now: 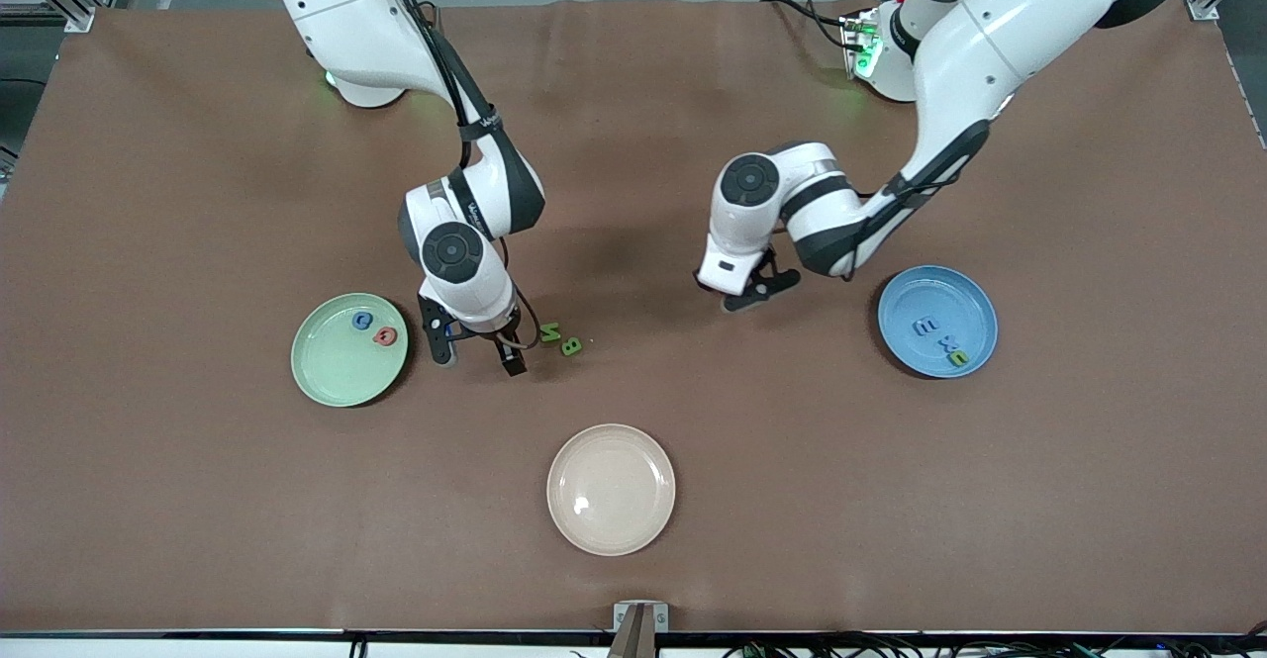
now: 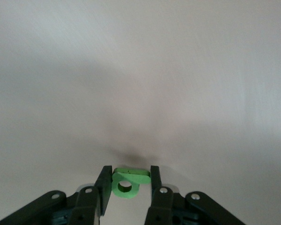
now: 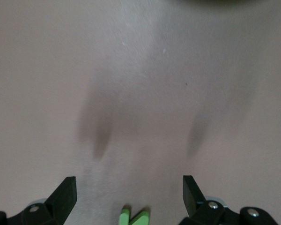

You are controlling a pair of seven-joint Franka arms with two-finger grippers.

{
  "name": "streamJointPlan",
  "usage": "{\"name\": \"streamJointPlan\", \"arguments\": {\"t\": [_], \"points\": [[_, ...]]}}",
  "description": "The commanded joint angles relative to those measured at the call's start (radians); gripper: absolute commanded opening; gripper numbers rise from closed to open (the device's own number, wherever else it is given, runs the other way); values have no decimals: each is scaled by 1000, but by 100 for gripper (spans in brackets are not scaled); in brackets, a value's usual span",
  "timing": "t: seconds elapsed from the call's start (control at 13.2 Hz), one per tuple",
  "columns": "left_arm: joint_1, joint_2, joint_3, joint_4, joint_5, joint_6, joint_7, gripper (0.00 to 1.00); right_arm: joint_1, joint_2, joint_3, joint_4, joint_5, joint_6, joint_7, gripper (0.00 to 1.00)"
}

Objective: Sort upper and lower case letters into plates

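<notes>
In the left wrist view my left gripper [image 2: 129, 180] is shut on a small green letter [image 2: 125, 186] with a round hole, low over the brown cloth. From the front, that gripper [image 1: 749, 294] is beside the sky blue plate [image 1: 896, 294], which holds two blue letters [image 1: 925, 327] and a green one [image 1: 958, 357]. My right gripper [image 1: 477, 353] stands open next to the mint green plate [image 1: 327, 381], which holds a blue letter [image 1: 362, 321] and a red letter [image 1: 385, 336]. Two green letters [image 1: 550, 333] [image 1: 571, 346] lie on the cloth beside it; one green letter [image 3: 133, 216] shows between its open jaws [image 3: 129, 185].
A cream-beige plate [image 1: 611, 489] with nothing on it sits nearer the front camera, midway along the table. Brown cloth [image 1: 891, 500] covers the whole table.
</notes>
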Motion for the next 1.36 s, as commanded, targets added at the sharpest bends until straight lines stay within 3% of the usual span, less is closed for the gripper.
{"name": "streamJointPlan", "arguments": {"t": [0.0, 0.53, 1.06, 1.29], "points": [[67, -100, -1, -17, 5, -46, 5, 2, 27, 29, -2, 26, 16, -3, 15, 99], [232, -136, -3, 6, 1, -102, 9, 1, 44, 83, 1, 74, 89, -2, 12, 97], [275, -139, -5, 6, -13, -238, 32, 1, 48, 106, 20, 112, 148, -12, 16, 90], [393, -136, -52, 3, -13, -272, 47, 1, 52, 106, 30, 111, 145, -14, 19, 83]]}}
